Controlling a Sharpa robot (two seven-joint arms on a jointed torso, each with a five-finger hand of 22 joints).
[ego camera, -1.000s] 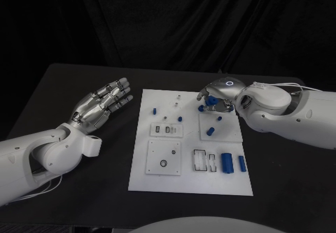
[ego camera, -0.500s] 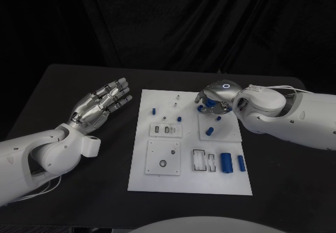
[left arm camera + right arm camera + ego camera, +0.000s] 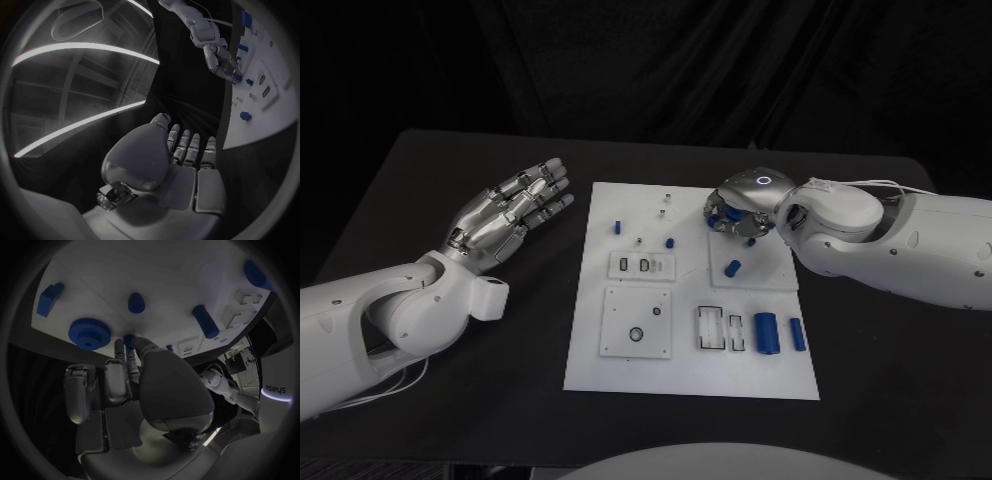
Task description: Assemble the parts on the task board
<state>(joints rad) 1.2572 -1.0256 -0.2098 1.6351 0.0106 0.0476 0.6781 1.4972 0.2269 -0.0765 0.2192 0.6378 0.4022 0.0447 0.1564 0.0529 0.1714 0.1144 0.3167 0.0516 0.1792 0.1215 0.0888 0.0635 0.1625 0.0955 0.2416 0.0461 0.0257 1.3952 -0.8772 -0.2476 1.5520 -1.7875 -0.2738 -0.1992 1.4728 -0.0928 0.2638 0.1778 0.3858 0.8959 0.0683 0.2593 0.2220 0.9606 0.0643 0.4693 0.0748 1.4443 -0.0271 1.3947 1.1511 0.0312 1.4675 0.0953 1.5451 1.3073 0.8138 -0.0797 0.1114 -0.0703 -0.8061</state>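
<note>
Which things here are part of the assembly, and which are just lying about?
Job:
task board
blue gear
blue pegs
two large blue cylinders
right hand, over the board's far end
left hand, fingers spread, holding nothing

Lying about:
black table; nothing else visible

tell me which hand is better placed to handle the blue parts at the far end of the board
Right. The right hand is over the task board among those parts; the left hand hangs open beside it, off the board.
</note>
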